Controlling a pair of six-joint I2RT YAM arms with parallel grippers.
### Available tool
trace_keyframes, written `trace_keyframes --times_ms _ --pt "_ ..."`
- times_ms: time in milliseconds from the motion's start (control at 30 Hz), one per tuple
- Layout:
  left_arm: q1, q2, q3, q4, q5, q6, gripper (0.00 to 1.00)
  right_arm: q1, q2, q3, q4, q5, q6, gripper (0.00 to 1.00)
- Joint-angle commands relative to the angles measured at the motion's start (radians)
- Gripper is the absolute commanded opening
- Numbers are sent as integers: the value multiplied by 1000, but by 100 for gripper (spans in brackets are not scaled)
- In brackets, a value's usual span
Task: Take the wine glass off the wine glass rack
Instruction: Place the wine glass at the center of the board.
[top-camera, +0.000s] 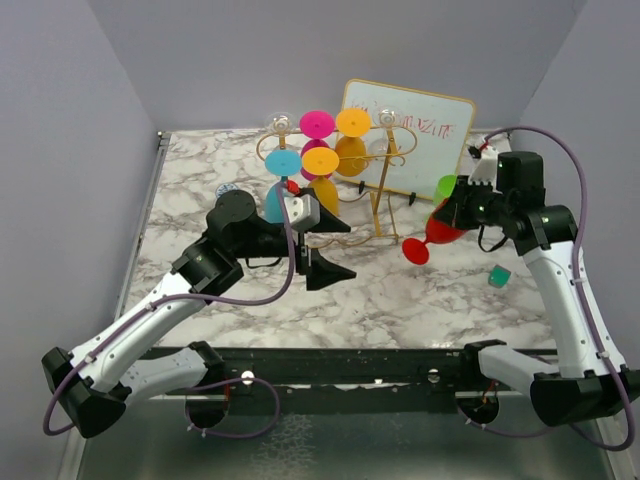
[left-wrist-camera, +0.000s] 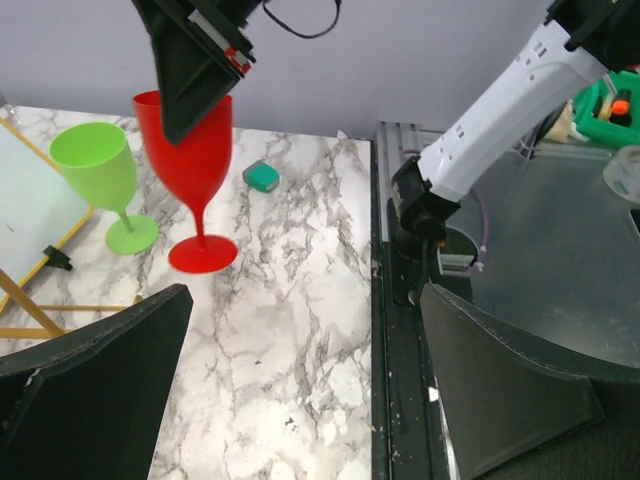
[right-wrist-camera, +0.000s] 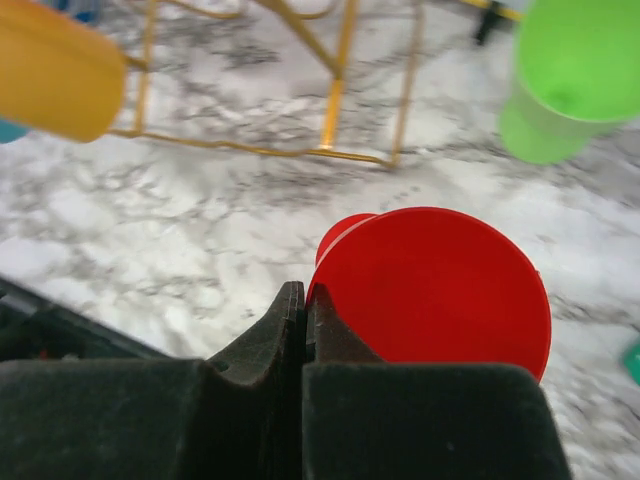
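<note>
The gold wire wine glass rack (top-camera: 381, 200) stands mid-table with several coloured glasses hanging bowl-down, among them a pink one (top-camera: 317, 124) and a blue one (top-camera: 283, 162). Right of the rack, my right gripper (top-camera: 458, 212) is shut on the rim of a red wine glass (top-camera: 445, 230). In the left wrist view that red wine glass (left-wrist-camera: 195, 150) is held upright, its foot clear of the marble. In the right wrist view the right gripper (right-wrist-camera: 305, 300) pinches the red wine glass (right-wrist-camera: 440, 290) at its rim. My left gripper (top-camera: 338, 248) is open and empty in front of the rack.
A green glass (top-camera: 447, 186) stands on the table just behind the red one, in front of the gold-framed whiteboard (top-camera: 410, 140). A small teal cube (top-camera: 498, 277) lies to the right. The table's black front rail (left-wrist-camera: 400, 300) runs below the left gripper (left-wrist-camera: 300, 330).
</note>
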Motion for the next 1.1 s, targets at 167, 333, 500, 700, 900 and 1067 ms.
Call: trace_keyframes --times_ms 167,333,500,700,900,1067 --pt "3 -46 2 55 -137 -32 99 3 14 7 -91 475 30 0" --pt "2 -78 -10 29 -164 -18 99 3 -19 -93 17 570 72 0" --pt "2 -102 -29 46 -204 -30 99 3 18 -152 119 657 115 1" --pt "3 -118 -55 66 -256 -51 99 3 62 -190 276 763 145 1" --pt "2 -130 -70 120 -239 -82 99 3 121 -193 375 888 187 1" --pt "2 -148 -75 121 -249 -82 99 3 167 -164 358 982 223 1"
